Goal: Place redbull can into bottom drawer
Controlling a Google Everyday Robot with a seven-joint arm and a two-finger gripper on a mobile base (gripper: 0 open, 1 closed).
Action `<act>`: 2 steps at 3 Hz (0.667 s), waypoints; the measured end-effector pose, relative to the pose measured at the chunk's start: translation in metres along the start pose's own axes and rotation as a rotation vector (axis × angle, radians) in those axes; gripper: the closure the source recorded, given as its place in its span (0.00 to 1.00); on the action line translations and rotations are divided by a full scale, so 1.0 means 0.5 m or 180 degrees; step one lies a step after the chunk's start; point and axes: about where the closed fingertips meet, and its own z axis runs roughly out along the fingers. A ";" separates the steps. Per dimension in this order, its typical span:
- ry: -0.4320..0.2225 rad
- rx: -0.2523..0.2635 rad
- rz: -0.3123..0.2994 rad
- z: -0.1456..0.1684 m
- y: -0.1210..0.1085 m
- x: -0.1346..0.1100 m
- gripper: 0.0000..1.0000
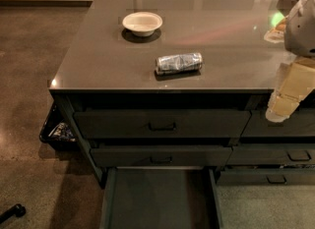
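Observation:
The redbull can (178, 63), silver and blue, lies on its side on the grey counter top (98, 61), near the front edge. The bottom drawer (160, 198) of the left column is pulled out, a shallow tray with a flat dark floor and nothing in it. My gripper (284, 100) hangs at the right edge of the view, in front of the counter's front right part, well to the right of the can and above the drawer level. It holds nothing that I can see.
A white bowl (142, 23) stands on the counter behind the can. Two shut handled drawers (162, 124) sit above the open one. Narrower right-column drawers (280, 157) are shut. A dark bin with items (56, 132) stands on the floor left of the cabinet.

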 end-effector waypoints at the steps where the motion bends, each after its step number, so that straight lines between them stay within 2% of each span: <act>1: 0.0000 0.0000 0.0000 0.000 0.000 0.000 0.00; 2: -0.0022 0.0012 -0.0058 0.009 -0.004 -0.009 0.00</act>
